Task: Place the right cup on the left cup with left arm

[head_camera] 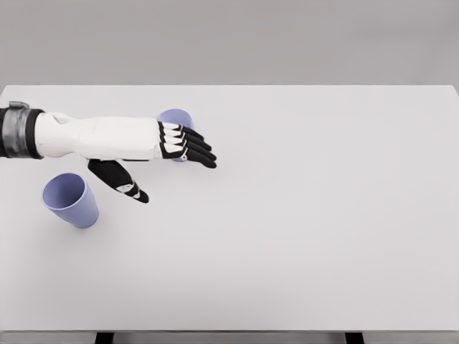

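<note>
Upper left of the frame, the left hand (168, 152) hovers with fingers spread, holding nothing, partly covering one cup (174, 117); another cup (70, 200) stands lower left on the counter (301, 215).

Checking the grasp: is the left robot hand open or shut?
Open: the left robot hand has fingers extended over the partly hidden lavender plastic cup, not curled.

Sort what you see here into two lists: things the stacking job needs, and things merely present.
Needed for the job:
- right cup, partly hidden behind the hand
- left cup, standing upright
- left hand, fingers spread, holding nothing

Merely present:
- table
</note>
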### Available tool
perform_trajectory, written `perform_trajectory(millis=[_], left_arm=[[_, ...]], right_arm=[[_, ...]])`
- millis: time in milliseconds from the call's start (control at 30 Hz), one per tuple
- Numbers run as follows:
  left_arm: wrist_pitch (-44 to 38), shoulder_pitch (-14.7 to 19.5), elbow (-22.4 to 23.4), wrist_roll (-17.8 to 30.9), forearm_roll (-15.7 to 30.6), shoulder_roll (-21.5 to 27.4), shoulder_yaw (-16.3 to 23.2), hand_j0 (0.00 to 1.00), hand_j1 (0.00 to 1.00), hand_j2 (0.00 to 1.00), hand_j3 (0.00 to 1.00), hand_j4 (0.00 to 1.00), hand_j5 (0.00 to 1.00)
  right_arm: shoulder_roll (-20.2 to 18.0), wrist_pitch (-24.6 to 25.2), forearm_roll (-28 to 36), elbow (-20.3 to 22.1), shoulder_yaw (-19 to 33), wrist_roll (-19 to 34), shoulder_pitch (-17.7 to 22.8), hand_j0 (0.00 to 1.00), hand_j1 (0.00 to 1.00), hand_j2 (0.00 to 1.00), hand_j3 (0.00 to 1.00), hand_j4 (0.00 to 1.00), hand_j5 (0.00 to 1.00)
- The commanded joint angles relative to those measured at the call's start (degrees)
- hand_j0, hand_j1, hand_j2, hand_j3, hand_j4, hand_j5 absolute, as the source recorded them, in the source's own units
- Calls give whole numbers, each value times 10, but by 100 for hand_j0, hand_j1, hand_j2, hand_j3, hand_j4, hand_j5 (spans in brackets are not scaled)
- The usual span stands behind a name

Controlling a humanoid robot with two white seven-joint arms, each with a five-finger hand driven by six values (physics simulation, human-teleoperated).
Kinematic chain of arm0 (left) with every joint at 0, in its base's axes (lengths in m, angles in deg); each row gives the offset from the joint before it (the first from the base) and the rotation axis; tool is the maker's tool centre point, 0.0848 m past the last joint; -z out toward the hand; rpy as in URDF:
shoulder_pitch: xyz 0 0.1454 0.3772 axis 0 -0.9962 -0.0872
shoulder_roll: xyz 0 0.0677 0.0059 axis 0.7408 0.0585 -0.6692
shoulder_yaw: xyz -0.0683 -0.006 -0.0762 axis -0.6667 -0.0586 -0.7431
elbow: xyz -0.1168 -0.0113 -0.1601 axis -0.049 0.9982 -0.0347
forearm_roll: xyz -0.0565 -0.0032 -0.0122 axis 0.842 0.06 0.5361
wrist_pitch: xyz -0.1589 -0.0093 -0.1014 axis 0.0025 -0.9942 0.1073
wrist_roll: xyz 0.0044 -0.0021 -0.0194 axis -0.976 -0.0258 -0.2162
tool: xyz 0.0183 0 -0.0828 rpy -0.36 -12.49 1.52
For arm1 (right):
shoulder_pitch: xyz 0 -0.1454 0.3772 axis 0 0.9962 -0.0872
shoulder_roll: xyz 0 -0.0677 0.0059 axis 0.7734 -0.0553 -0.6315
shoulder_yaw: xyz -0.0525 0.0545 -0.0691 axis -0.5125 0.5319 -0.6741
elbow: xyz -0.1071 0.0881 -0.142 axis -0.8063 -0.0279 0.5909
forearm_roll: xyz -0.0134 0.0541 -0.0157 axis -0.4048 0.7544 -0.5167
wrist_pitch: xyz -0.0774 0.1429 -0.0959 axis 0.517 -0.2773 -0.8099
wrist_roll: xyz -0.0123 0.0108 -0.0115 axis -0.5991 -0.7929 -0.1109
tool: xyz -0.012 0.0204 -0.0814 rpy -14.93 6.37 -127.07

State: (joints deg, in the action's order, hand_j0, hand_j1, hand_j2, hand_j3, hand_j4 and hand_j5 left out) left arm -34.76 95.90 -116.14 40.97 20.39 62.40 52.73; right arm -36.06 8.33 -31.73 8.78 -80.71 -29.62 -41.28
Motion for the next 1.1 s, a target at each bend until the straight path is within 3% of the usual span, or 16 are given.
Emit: perform_trajectory(millis=[0, 133, 167, 200, 333, 400, 667, 1067], left_arm=[[-2, 0, -1, 0, -1, -4, 17, 100, 100, 100, 100, 100, 100], [-2, 48, 97, 0, 3, -11, 7, 100, 100, 100, 100, 100, 100], [-2, 54, 141, 0, -3, -28, 7, 100, 100, 100, 100, 100, 100], [-2, 60, 218, 0, -35, -59, 7, 100, 100, 100, 100, 100, 100], [-2, 74, 341, 0, -85, -132, 6, 100, 100, 100, 100, 100, 100], [-2, 78, 379, 0, -87, -167, 8, 100, 100, 100, 100, 100, 100], [-2, 63, 477, 0, -133, -247, 16, 100, 100, 100, 100, 100, 100], [-2, 63, 563, 0, -167, -286, 7, 100, 100, 100, 100, 100, 100]], right_arm=[[0, 1, 1, -2, -1, 0, 2, 100, 100, 100, 100, 100, 100], [0, 1, 1, -2, 1, 0, 9, 100, 100, 100, 100, 100, 100], [0, 1, 1, -2, 2, 0, 9, 100, 100, 100, 100, 100, 100], [0, 1, 1, -2, 3, 0, 9, 100, 100, 100, 100, 100, 100], [0, 1, 1, -2, 2, 0, 9, 100, 100, 100, 100, 100, 100], [0, 1, 1, -2, 2, 0, 9, 100, 100, 100, 100, 100, 100], [0, 1, 1, -2, 2, 0, 9, 100, 100, 100, 100, 100, 100], [0, 1, 1, -2, 2, 0, 9, 100, 100, 100, 100, 100, 100]])
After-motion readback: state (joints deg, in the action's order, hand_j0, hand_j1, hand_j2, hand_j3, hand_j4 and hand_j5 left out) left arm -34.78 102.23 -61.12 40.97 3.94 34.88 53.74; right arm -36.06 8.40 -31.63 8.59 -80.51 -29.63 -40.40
